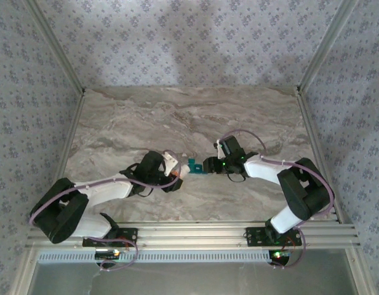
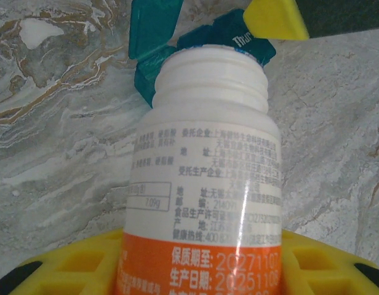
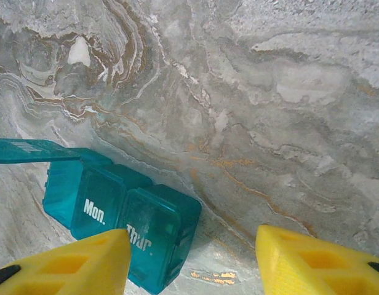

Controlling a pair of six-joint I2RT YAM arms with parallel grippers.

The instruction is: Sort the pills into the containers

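Clearly "Mon." — "Thur." on containers (image 3: 122, 224)

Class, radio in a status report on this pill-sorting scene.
Left gripper shut on uncapped bottle, mouth at containers. Right gripper open, its finger over Thur. lid, near bottle mouth. End lid up.

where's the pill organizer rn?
Top view: organizer near table centre, between the left gripper holding the bottle and the right gripper at its Thur end.
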